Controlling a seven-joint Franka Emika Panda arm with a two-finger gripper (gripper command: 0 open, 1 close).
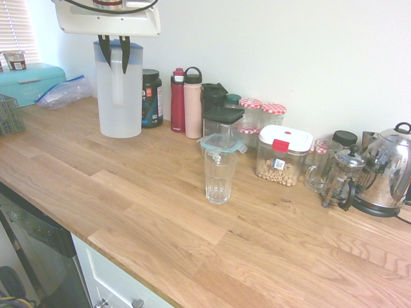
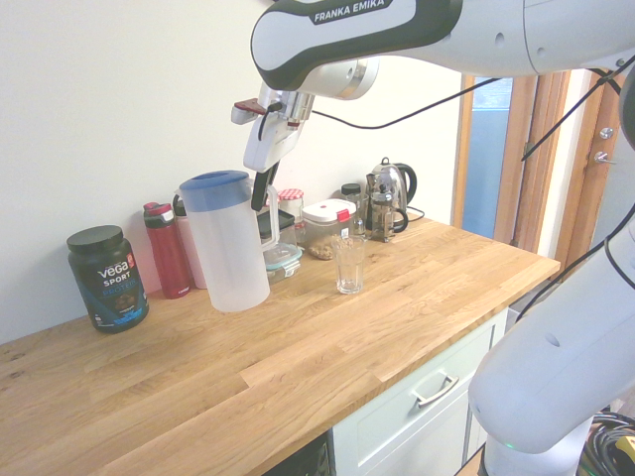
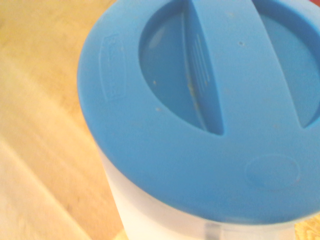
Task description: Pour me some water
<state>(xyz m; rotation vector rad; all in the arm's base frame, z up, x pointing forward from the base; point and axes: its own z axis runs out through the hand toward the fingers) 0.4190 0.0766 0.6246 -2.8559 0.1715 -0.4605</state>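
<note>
The frosted white jug (image 1: 119,90) with its blue lid (image 3: 200,105) is held upright above the wooden counter (image 1: 160,212), toward the back wall and clear of the front edge. Its side handle (image 1: 118,74) faces the first exterior camera. No water level can be made out through the frosted wall. The gripper (image 1: 114,50) hangs over the jug top, pointing steeply down, with its two dark fingers (image 1: 124,47) at the upper end of the handle, one each side. The gap between them is narrow, but not fully closed. They clamp the handle. In the second exterior view the gripper (image 2: 264,183) sits just right of the jug's rim. The wrist view shows only the blue lid from above, close up and slightly blurred, with wood beside it.

An empty clear glass (image 1: 219,174) stands upright mid-counter, well apart from the jug, nearer the front edge. Just behind the glass is a small clear container with a teal lid (image 1: 222,142). Along the back wall beside the jug are a black tub (image 1: 151,97), a red bottle (image 1: 178,100) and a pink bottle (image 1: 192,102), then dark-lidded canisters (image 1: 218,109) and jars with red checked lids (image 1: 262,110). Further along are a box with a white-and-red lid (image 1: 282,154), a glass mug (image 1: 319,165), a French press (image 1: 343,176) and a steel kettle (image 1: 388,170) at the far end. At the other end are a teal bread box (image 1: 29,80), a plastic bag (image 1: 63,91) and a wire basket (image 1: 9,114).
</note>
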